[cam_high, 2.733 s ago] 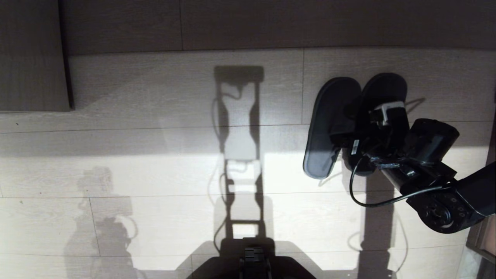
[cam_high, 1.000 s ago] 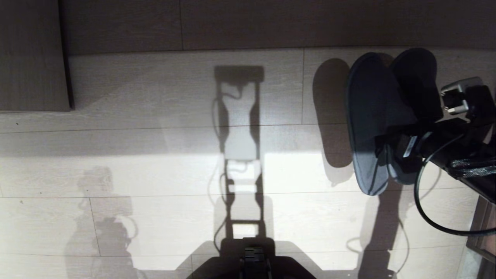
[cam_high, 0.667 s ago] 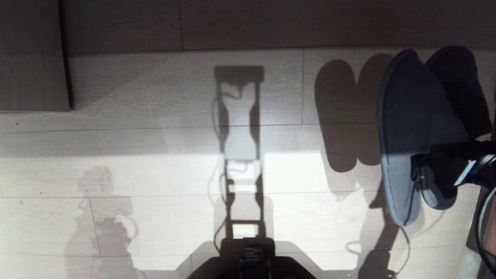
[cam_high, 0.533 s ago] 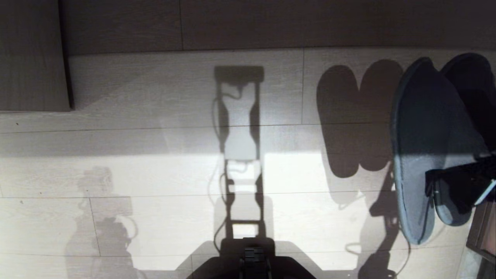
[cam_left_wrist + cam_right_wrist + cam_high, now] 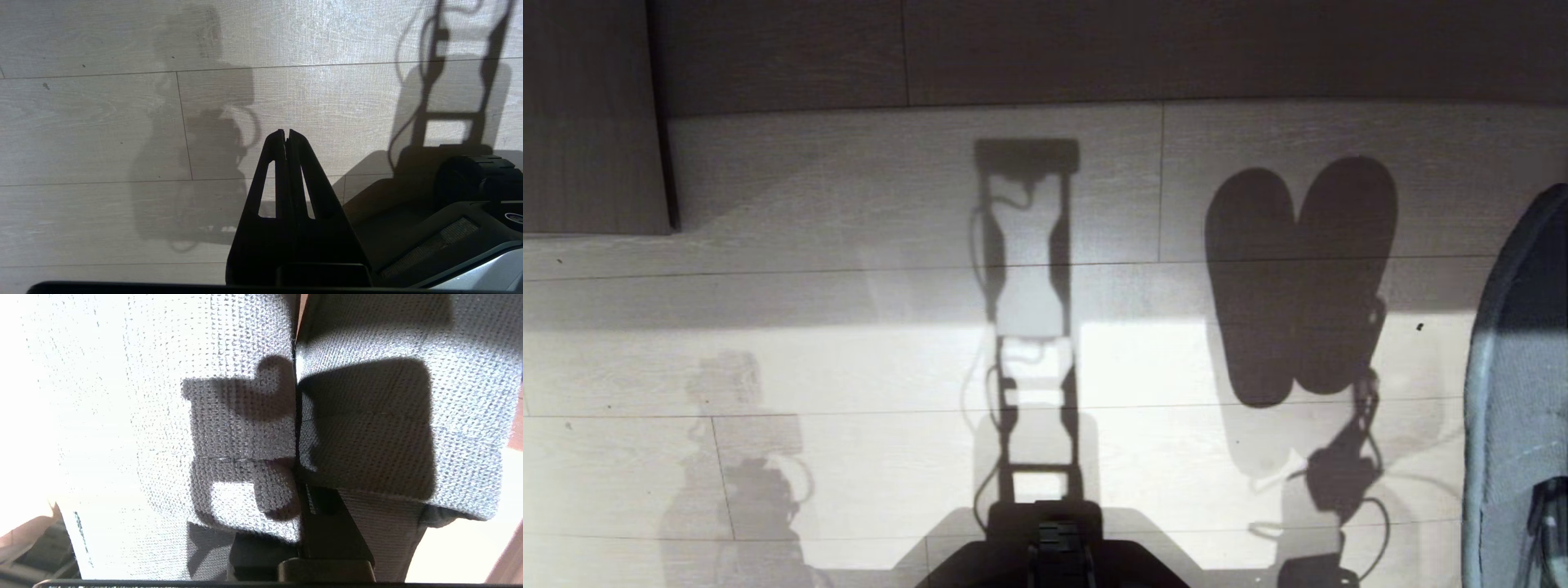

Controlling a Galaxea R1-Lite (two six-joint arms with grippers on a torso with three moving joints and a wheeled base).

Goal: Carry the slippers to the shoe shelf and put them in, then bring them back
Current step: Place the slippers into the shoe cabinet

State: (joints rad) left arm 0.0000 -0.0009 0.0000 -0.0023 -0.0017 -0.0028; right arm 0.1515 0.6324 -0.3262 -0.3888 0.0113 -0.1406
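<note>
The floor (image 5: 849, 359) is pale wood-grain plank laid in long boards with thin dark seams. Dark taupe wood-grain furniture (image 5: 1094, 49) stands on the floor along its far edge, with one panel (image 5: 592, 122) jutting nearer at the left. The robot's dark base (image 5: 1054, 555) stands on the floor at the near edge, opposite that furniture.

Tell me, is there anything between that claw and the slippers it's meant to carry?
Nothing visible. The right gripper is already shut on the slippers, with their grey fabric pressed against its fingers. The left gripper hangs shut over bare floor.
</note>
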